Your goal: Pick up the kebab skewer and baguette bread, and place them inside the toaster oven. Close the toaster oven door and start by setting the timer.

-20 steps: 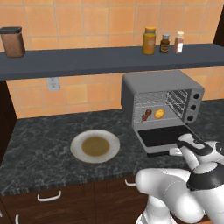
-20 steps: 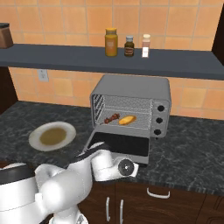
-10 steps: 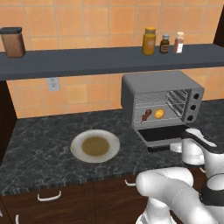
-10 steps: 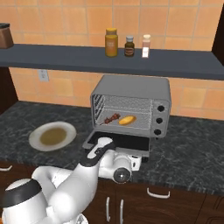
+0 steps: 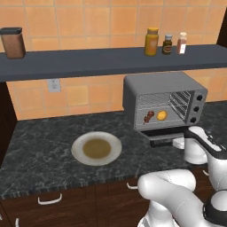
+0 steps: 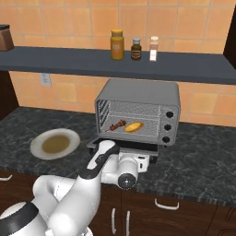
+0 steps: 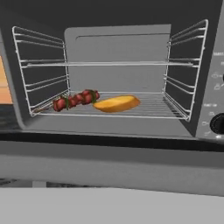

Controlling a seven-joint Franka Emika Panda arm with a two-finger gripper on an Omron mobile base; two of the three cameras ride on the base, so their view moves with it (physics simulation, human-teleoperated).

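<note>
The toaster oven (image 5: 164, 88) (image 6: 138, 94) stands on the counter with its door (image 5: 160, 133) (image 6: 123, 146) open but tilted partly up. On its wire rack, the kebab skewer (image 5: 148, 116) (image 6: 117, 124) (image 7: 75, 100) lies to the left of the baguette bread (image 5: 162, 115) (image 6: 133, 126) (image 7: 116, 103), their ends nearly touching. My gripper (image 5: 179, 142) (image 6: 138, 160) sits low at the door's front edge, pointing into the oven. The door (image 7: 109, 168) spans the hand view edge-on, and the fingers are hidden. A column of knobs (image 6: 168, 126) (image 7: 217, 124) runs down the oven's right side.
A round plate (image 5: 96, 148) (image 6: 54, 144) with a brown middle lies on the dark counter left of the oven. Overhead, a shelf (image 5: 88, 60) carries three bottles (image 5: 165, 42) and a brown canister (image 5: 12, 43). Cabinet drawers run below the counter's front edge.
The arm's elbow has swung lower and to the side, while the hand has stayed at the door's front edge. The door has swung partway up and the food has not moved.
</note>
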